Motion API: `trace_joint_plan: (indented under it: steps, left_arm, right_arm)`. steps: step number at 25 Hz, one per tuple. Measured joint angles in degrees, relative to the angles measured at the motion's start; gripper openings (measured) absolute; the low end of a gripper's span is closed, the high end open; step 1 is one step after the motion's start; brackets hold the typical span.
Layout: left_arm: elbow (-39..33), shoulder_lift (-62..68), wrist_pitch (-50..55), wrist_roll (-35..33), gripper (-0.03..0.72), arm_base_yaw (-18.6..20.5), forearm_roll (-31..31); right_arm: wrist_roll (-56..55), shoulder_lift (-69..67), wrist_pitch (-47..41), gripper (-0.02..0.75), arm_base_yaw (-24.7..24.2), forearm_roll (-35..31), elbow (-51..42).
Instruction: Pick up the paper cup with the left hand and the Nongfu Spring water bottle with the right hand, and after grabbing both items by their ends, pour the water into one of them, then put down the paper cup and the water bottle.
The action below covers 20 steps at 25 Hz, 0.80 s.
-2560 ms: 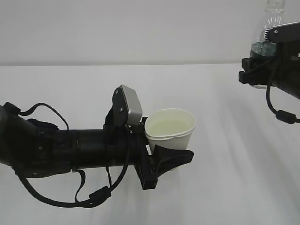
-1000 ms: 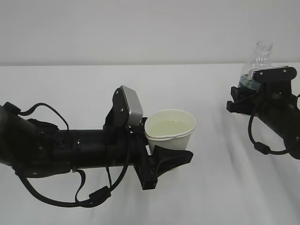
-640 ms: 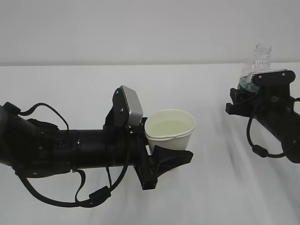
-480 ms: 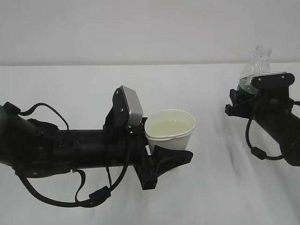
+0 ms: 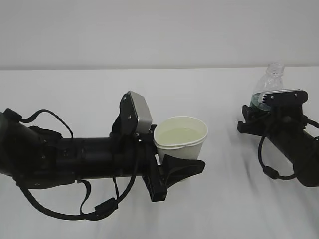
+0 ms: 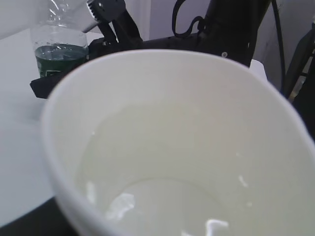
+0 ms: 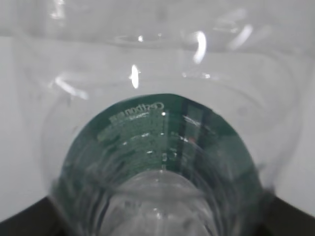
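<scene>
Standing upright — bottle [image 5: 269,85], neck skyward

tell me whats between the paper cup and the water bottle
Nothing: in the exterior view only bare white table lies between the paper cup and the water bottle.

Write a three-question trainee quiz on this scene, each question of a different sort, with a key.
1. True or false: the small white tapered paper cup held by the left gripper is empty.
2. Multiple choice: the small clear ribbed plastic bottle with the dark green label band in the right gripper is A) lying flat on the table, B) upright with no cap on, C) tipped over the cup.
3. Fill in: seen from the exterior view, the bottle is to the ___ of the cup.

Key:
1. False; pale liquid shows inside it.
2. B.
3. Right.
</scene>
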State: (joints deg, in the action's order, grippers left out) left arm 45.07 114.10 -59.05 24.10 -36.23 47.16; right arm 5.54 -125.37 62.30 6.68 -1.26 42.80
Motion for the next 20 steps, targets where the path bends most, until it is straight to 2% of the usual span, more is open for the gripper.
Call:
trace_joint_plan:
  steps: [11,20]
  left_arm:
    - [0.0,0.0,0.1,0.0,0.435,0.0,0.0]
    - [0.0,0.0,0.1,0.0,0.435,0.0,0.0]
  right_arm:
    - [-0.1,-2.8,2.9,0.455,0.0,0.3,0.2]
    - [-0.3,-3.3,3.9,0.554,0.0,0.5,0.2]
